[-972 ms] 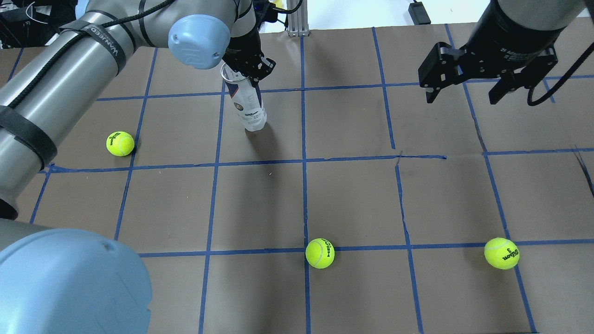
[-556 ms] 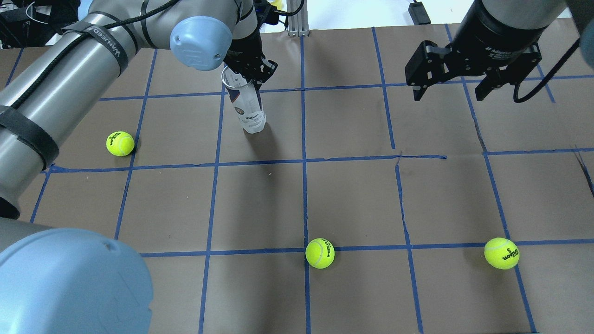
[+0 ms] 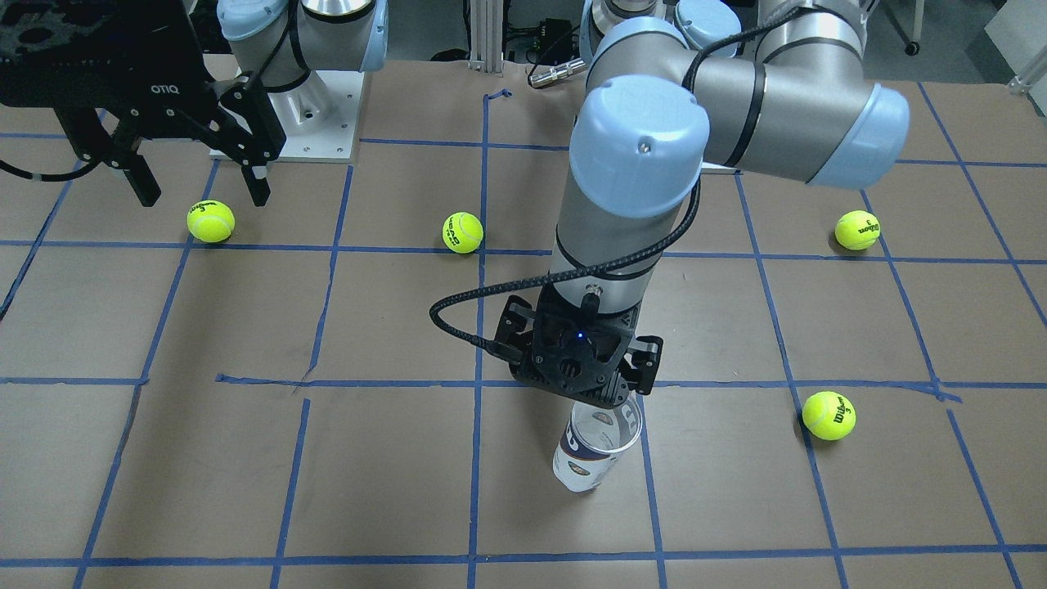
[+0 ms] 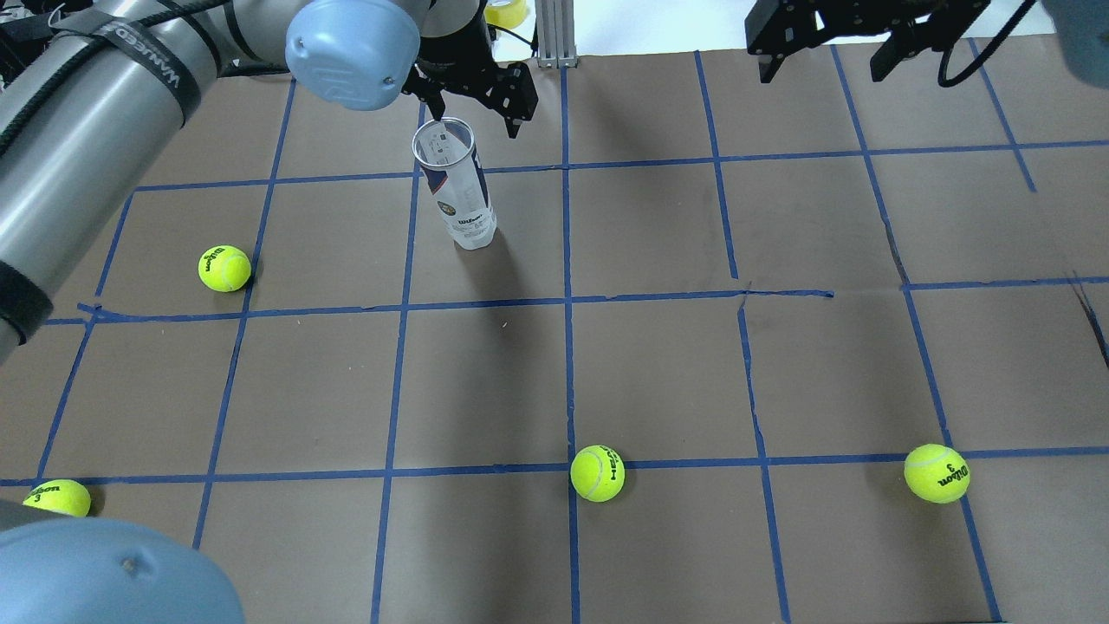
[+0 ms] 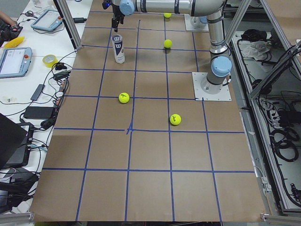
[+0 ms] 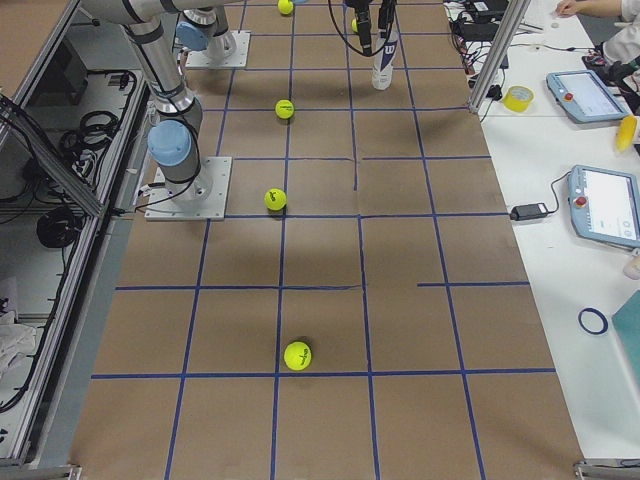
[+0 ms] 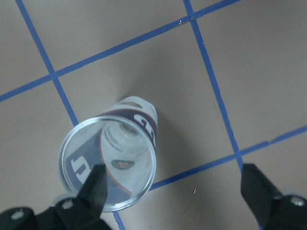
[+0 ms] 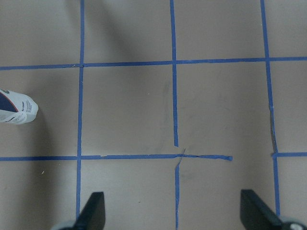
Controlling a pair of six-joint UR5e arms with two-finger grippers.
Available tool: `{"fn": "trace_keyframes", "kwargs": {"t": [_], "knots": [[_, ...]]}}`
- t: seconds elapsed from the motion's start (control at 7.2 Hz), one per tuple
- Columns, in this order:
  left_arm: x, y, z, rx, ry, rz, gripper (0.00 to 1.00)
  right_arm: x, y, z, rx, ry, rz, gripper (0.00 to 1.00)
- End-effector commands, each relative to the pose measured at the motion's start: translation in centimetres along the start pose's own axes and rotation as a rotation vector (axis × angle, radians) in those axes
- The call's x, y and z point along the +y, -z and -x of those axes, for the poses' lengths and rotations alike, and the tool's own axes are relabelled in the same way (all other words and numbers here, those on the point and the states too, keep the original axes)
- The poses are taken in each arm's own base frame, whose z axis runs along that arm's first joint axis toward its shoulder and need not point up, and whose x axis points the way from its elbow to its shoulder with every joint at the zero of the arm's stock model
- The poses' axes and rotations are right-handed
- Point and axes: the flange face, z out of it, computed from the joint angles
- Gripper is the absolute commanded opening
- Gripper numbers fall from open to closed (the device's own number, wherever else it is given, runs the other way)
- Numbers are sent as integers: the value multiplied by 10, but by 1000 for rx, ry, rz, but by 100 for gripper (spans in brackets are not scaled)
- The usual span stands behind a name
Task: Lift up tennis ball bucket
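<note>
The tennis ball bucket [image 4: 459, 195] is a clear can with a white-and-navy label. It stands upright on the brown table, open end up, and is empty. It also shows in the front view [image 3: 590, 450], the left wrist view [image 7: 139, 125] and at the left edge of the right wrist view [image 8: 17, 109]. My left gripper [image 4: 476, 117] hangs just above its rim, open and holding nothing. In the left wrist view one finger [image 7: 93, 191] sits over the rim, the other far to the right. My right gripper [image 4: 821, 74] is open and empty, high over the far right.
Several yellow-green tennis balls lie on the table: one left of the can [image 4: 224, 268], one front centre [image 4: 597, 473], one front right [image 4: 937, 473], one at the near left edge [image 4: 56, 498]. An aluminium post [image 4: 554, 30] stands just behind the can.
My left gripper has opened, let go of the can's rim and risen a little. The can stays standing in place. My right gripper has moved up and away toward the far edge.
</note>
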Motion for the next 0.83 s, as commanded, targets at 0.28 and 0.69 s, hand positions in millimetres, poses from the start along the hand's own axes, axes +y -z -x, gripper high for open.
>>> {"fn": "trace_keyframes", "kwargs": {"t": [0.28,0.69], "knots": [[51,88,123,-7,235,18,100,8,-19,-2,3,56,151,100],[97,86,159,-38,330,57,100,9,-23,-2,3,55,170,100]]}}
